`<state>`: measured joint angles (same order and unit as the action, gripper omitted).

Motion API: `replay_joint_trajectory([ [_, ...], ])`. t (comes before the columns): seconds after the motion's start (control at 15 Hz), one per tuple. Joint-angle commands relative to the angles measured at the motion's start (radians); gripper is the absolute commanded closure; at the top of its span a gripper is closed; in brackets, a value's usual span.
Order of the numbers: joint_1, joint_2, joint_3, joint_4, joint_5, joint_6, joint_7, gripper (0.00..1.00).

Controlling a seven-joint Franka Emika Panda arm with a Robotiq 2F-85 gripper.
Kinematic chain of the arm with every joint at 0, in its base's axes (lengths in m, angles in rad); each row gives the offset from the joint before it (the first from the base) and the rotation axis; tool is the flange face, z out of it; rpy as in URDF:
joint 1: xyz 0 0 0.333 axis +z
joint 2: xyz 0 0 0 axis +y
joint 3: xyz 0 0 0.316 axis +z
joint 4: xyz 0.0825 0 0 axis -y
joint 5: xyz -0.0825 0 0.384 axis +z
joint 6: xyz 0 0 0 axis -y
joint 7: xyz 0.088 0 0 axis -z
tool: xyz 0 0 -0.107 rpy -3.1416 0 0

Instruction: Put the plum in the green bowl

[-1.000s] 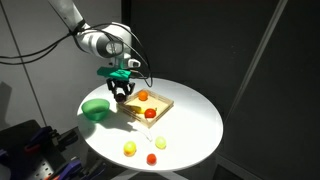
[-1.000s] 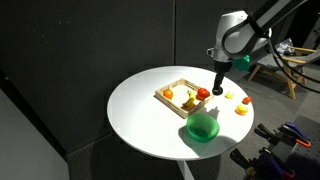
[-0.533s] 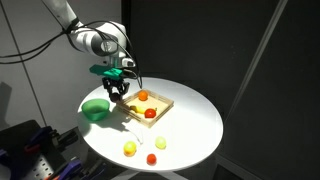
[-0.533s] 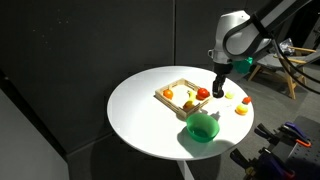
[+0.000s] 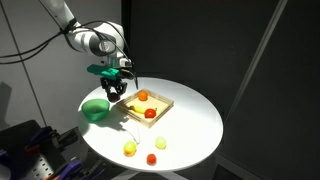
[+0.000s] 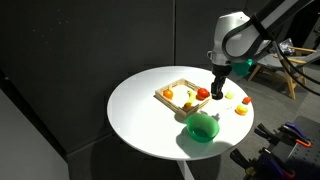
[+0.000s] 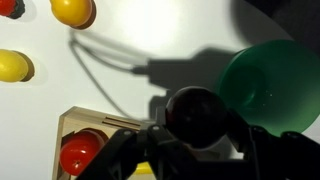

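Observation:
My gripper [image 5: 115, 88] is shut on the dark plum [image 7: 197, 114] and holds it above the white table, between the wooden tray and the green bowl. In the wrist view the plum fills the space between the black fingers [image 7: 197, 150]. The bright green bowl [image 5: 96, 109] sits on the table near its edge; it also shows in an exterior view [image 6: 203, 127] and at the right of the wrist view [image 7: 272, 80]. It looks empty. The gripper [image 6: 219, 86] hangs a little to the tray side of the bowl.
A square light wooden tray [image 5: 162, 104] holds a red-orange fruit [image 5: 150, 114] and an orange one [image 5: 143, 96]. Two yellow fruits [image 5: 130, 148] and a red one lie loose on the round white table [image 5: 195, 120]. The tray's corner shows in the wrist view [image 7: 70, 122].
My gripper has moved a little away from the tray toward the green bowl, carrying the plum with it. Nothing else moved.

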<state>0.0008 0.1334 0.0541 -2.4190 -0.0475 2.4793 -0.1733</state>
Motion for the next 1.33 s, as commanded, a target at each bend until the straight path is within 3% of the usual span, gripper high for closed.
replay_joint_trajectory([
  [0.0,0.006,0.000,-0.006,0.001,0.001,-0.002,-0.001,0.40],
  [0.47,0.006,0.000,-0.006,0.001,0.001,-0.002,-0.001,0.40],
  [0.53,0.006,0.000,-0.006,0.001,0.001,-0.002,-0.001,0.65],
  [1.27,0.045,-0.020,0.012,-0.014,-0.016,0.019,0.000,0.65],
])
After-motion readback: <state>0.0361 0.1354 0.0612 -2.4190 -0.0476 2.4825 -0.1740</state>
